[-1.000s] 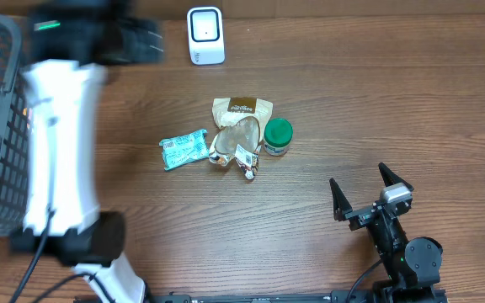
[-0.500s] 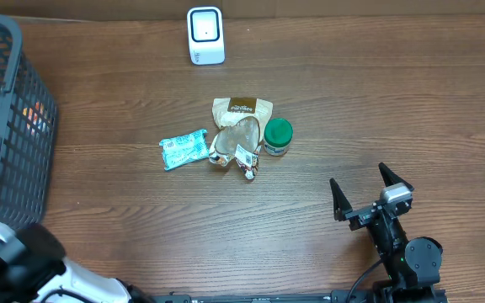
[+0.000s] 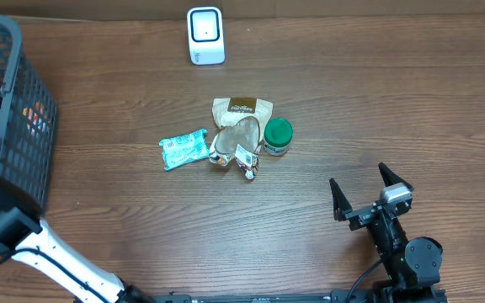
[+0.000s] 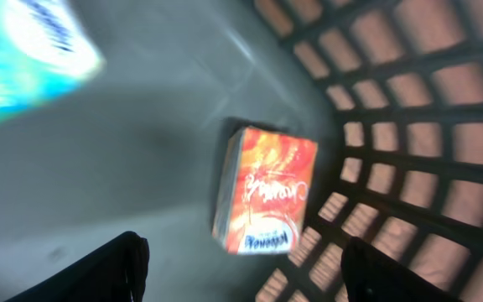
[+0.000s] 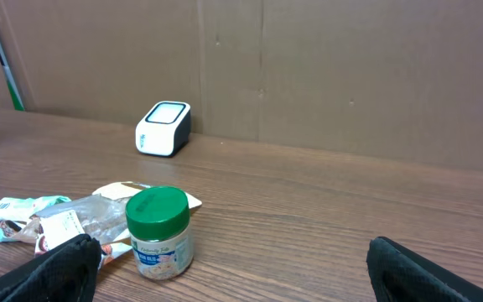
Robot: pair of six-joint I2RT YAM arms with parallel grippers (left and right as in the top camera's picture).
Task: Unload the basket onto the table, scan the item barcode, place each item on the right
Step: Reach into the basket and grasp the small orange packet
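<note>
Two claws: left gripper (image 4: 243,252) and right gripper (image 3: 363,192), both spread apart, empty
Left: inside basket (image 3: 32,126), over orange box (image 4: 267,189) right by the mesh wall
Right: near side, well apart from green-lidded jar (image 3: 277,135)
Scanner: white barcode scanner (image 3: 205,35) at far edge

Orange box (image 4: 265,191) lying flat on grey basket (image 4: 141,168) floor, beside mesh wall; white scanner (image 3: 205,34) upright, dark window on top.
</note>
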